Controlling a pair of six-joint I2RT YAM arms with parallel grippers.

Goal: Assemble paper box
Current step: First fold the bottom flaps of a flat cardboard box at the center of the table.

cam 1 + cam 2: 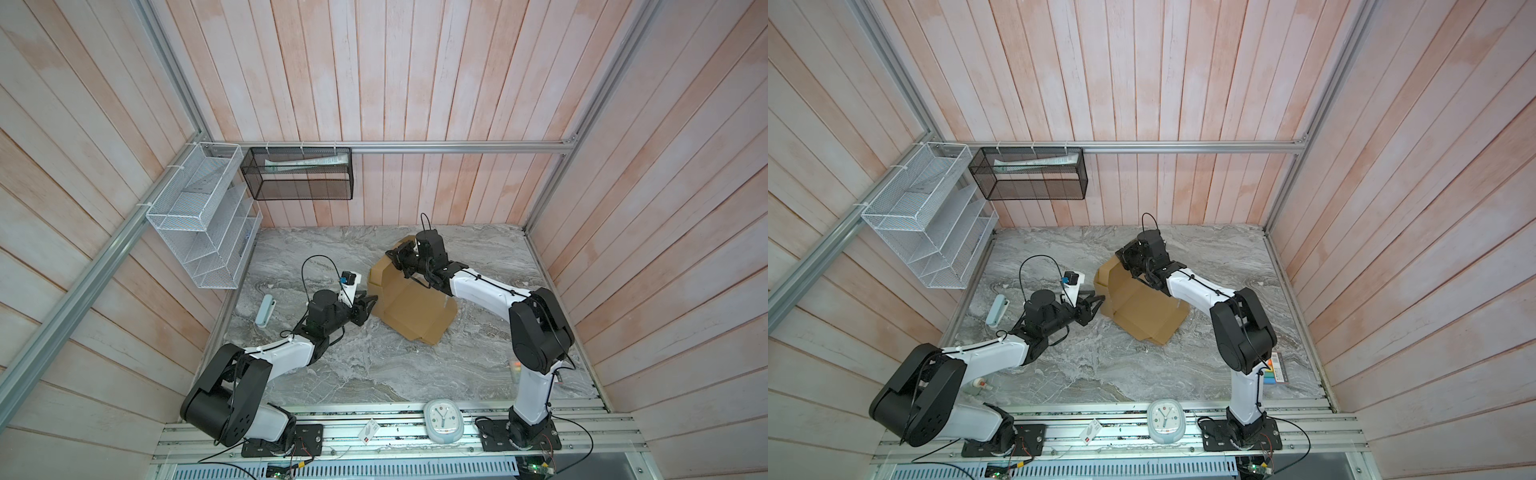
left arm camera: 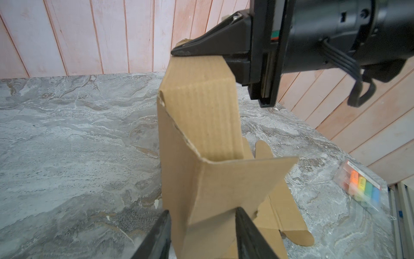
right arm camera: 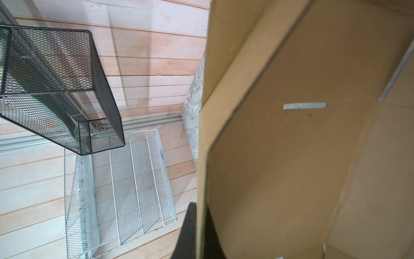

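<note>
The paper box [image 1: 411,307] [image 1: 1142,307] is plain brown cardboard, half folded, its base flat on the marble table and one panel raised at the far left end. My right gripper [image 1: 392,254] [image 1: 1121,252] [image 3: 200,205] is shut on the top edge of that raised panel [image 3: 291,157]; the left wrist view shows it [image 2: 177,52] pinching there. My left gripper [image 1: 372,300] [image 1: 1098,300] [image 2: 201,212] stands open, its two fingers straddling a creased side flap [image 2: 201,116] of the box, one finger on each side.
A black mesh basket [image 1: 301,174] and a white wire rack [image 1: 203,216] hang on the walls at the back left. A pale blue stapler-like thing [image 1: 266,311] lies left of my left arm. A pack of coloured markers [image 1: 1277,370] lies at the right; a clock [image 1: 442,420] sits on the front rail.
</note>
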